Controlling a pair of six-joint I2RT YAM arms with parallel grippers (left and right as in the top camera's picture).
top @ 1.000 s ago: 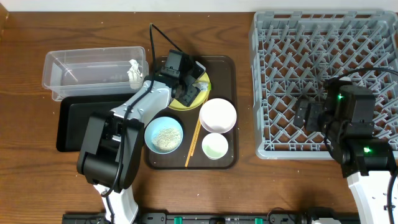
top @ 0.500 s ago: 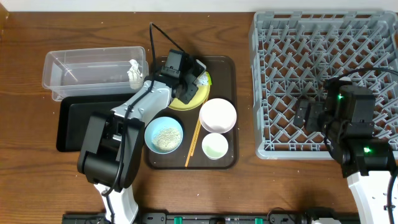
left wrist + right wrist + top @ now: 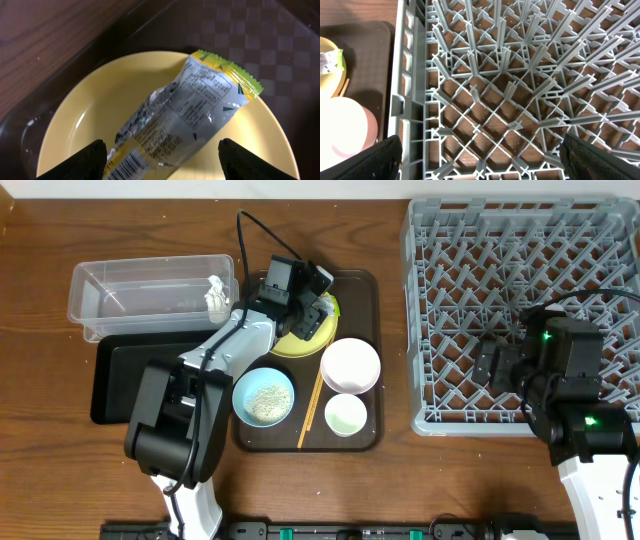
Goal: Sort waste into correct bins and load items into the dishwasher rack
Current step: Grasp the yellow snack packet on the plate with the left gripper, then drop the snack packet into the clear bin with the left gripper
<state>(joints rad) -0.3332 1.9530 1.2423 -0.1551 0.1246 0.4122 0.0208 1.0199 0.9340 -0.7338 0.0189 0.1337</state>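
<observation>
From overhead, the dishwasher rack [image 3: 520, 310] fills the bench's far right corner. The dark brown serving tray [image 3: 368, 290] lies mid-bench. On it, the yellow plate [image 3: 300, 343] sits at its far side, the white bowl [image 3: 350, 365] and the small white cup [image 3: 346, 415] toward the right, and the light blue bowl [image 3: 264, 396], with rice [image 3: 266, 400] in it, at its near left. The chopsticks [image 3: 310, 412] lie between the blue bowl and the cup. The clear tub [image 3: 140, 290] stands toward the far left edge with the white tissue [image 3: 214, 292] at its right end. The black tray [image 3: 125, 375] lies just in front of it. The left gripper [image 3: 308, 308] hangs over the plate beside the snack wrapper [image 3: 328, 305]. The right gripper [image 3: 488, 365] hovers over the rack's near part.

In the left wrist view, the left gripper [image 3: 162, 152] has its jaws wide apart, one dark finger on each side of the wrapper [image 3: 190, 110]. The wrapper lies slantwise across the plate [image 3: 95, 110] (crinkled silver side up, green-and-yellow end pointing away).

In the right wrist view, the right gripper [image 3: 487, 160] is likewise spread, with nothing between its jaws. Below it are the rack's [image 3: 495, 75] pegs and lattice. The white bowl [image 3: 345, 127] shows past the rack's left wall.
</observation>
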